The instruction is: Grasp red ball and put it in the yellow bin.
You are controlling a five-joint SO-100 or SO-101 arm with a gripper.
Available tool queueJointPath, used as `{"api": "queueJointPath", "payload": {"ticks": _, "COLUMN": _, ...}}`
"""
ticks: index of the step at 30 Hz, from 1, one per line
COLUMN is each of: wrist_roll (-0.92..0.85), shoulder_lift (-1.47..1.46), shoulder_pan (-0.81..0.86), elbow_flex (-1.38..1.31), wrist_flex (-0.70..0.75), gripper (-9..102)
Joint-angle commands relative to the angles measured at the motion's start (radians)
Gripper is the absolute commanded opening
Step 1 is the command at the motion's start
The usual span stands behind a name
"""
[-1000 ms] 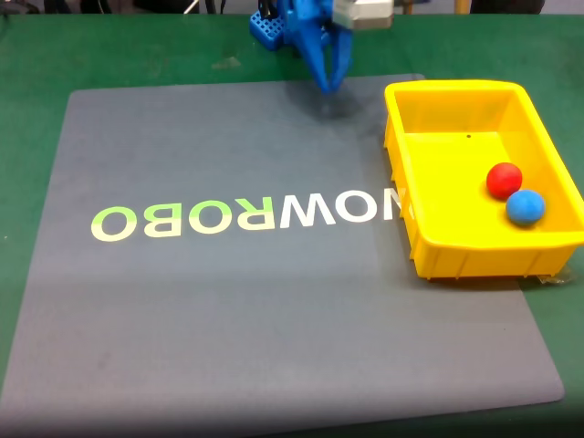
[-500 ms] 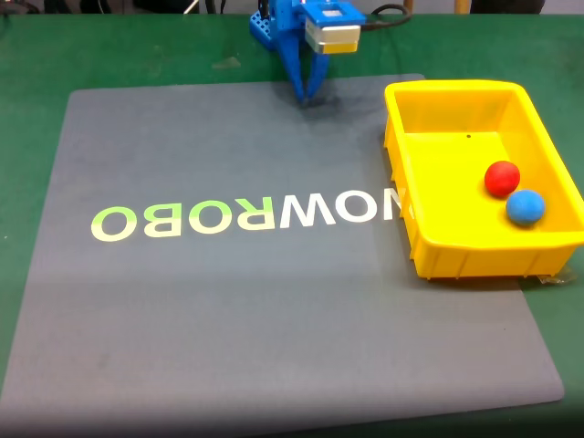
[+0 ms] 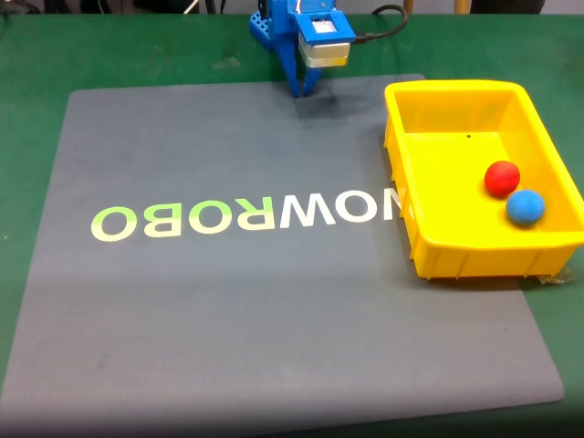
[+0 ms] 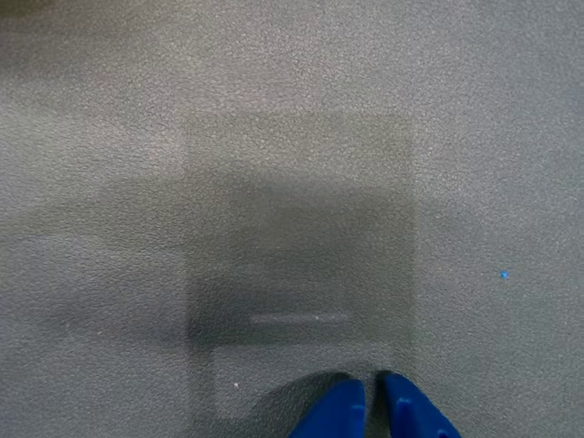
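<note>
In the fixed view the near edge of the grey mat (image 3: 274, 365) lies bare, and past it the pale letters (image 3: 246, 217) run across the mat's middle, reading backwards from this side. To the right of the letters, partly over the mat's right edge, sits the bin (image 3: 429, 219), bright yellow with a rimmed lip and sloped walls. The red ball (image 3: 502, 178) rests inside it, on the floor toward the right wall, and the blue ball (image 3: 525, 207) lies just beside it, a little nearer the camera, the two touching or very nearly so. Around the mat the green table (image 3: 137, 55) shows on every side. At the far edge of the mat I hang, my gripper (image 3: 304, 88) pointing down at the mat close to its back border, well apart from the bin and to its left. My blue arm (image 3: 274, 27) rises behind me, with a pale grey block (image 3: 324, 46) on my wrist and a dark cable (image 3: 383, 23) trailing off to the right. In the wrist view my two blue fingertips (image 4: 333, 415) poke in from the bottom edge, nearly closed with a thin gap between them, gripping nothing, over plain grey mat and my own shadow.
</note>
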Motion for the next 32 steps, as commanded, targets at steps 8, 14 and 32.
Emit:
{"api": "queueJointPath", "payload": {"ticks": 8, "wrist_roll": 0.023, "shoulder_lift": 0.012, "shoulder_pan": 0.025, "elbow_flex": 0.031, "wrist_flex": 0.012, "gripper": 0}}
{"api": "queueJointPath", "payload": {"ticks": 14, "wrist_roll": 0.032, "shoulder_lift": 0.011, "shoulder_pan": 0.026, "elbow_flex": 0.031, "wrist_flex": 0.012, "gripper": 0}}
{"api": "queueJointPath", "payload": {"ticks": 32, "wrist_roll": 0.040, "shoulder_lift": 0.011, "shoulder_pan": 0.031, "elbow_flex": 0.031, "wrist_flex": 0.012, "gripper": 0}}
